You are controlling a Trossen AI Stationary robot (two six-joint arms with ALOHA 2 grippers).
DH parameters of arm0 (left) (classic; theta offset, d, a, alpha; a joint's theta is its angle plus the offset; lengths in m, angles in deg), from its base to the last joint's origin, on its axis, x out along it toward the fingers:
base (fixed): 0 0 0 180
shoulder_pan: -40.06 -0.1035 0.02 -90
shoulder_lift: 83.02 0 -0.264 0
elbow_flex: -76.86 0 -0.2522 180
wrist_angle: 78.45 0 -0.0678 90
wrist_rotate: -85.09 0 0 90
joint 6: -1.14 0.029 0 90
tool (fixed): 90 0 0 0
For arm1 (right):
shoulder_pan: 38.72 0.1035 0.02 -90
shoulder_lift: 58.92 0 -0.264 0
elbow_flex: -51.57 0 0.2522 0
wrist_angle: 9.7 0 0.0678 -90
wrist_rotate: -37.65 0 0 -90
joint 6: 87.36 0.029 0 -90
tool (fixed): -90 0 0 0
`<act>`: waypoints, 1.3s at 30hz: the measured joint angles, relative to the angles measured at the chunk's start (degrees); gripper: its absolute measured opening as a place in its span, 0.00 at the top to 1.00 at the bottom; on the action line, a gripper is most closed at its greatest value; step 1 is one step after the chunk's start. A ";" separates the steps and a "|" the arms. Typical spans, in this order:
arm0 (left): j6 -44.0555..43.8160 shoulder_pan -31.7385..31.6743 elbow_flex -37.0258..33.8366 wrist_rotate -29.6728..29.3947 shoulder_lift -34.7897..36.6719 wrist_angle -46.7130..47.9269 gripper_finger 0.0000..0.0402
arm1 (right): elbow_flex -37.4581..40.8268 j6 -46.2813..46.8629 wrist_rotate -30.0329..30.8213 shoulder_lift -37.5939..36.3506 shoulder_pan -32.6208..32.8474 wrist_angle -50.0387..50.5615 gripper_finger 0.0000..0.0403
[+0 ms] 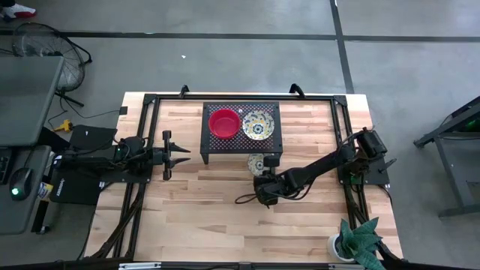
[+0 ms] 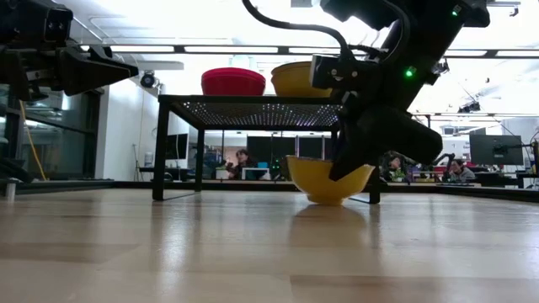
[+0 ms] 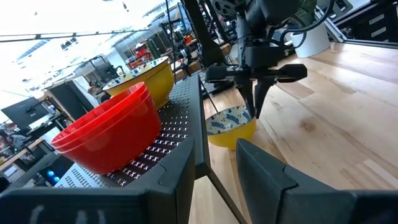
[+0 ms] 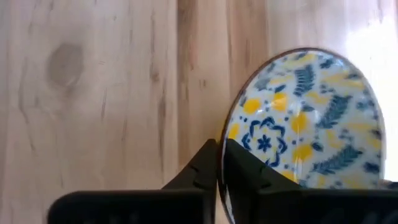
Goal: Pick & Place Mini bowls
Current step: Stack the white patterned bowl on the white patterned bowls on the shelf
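A floral mini bowl point(image 1: 256, 160), yellow outside, stands with its base on the wooden table just in front of a black perforated rack point(image 1: 241, 142). My right gripper point(image 4: 220, 163) is shut on its rim. On the rack sit red mini bowls point(image 1: 223, 124), nested as the left wrist view shows point(image 3: 109, 127), and beside them another floral bowl point(image 1: 259, 125). My left gripper point(image 1: 178, 154) waits open at the table's left, level and pointing at the rack, touching nothing. My right gripper pinches the floral bowl's rim point(image 4: 229, 134) on its near side, one finger inside the bowl and one outside. The fingers point(image 3: 256, 102) slant down from the table's near right. The bowl point(image 2: 327, 181) stands upright with its base on the table.
The rack's legs point(image 2: 158, 151) stand on the table close behind the held bowl, its top above bowl height. A potted plant point(image 1: 358, 241) stands at the near right corner. Bare wood point(image 1: 202, 210) lies in front of the rack.
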 joint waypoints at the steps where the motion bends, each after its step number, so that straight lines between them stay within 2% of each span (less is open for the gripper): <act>1: 0.00 -0.01 0.00 0.00 0.00 0.01 0.72 | -0.02 -0.01 -0.07 -0.02 0.02 -0.15 0.97; 7: 0.00 -0.01 0.00 0.00 0.00 0.00 0.72 | -0.63 0.07 -2.43 -0.20 0.97 -1.85 0.98; 12: 0.00 -0.01 0.00 0.00 -0.01 0.00 0.72 | -3.26 0.07 -7.55 -0.24 2.69 -1.77 0.99; 19: 0.00 -0.02 0.00 0.00 0.01 0.02 0.72 | -7.53 0.21 -11.89 -0.24 5.89 2.10 0.99; 28: 0.00 -0.02 0.00 0.00 0.00 0.02 0.72 | -15.66 0.25 -11.87 -0.24 8.99 14.08 1.00; 39: 0.00 -0.01 0.00 0.00 -0.01 0.01 0.72 | -30.77 0.24 -11.03 -0.24 10.29 34.15 1.00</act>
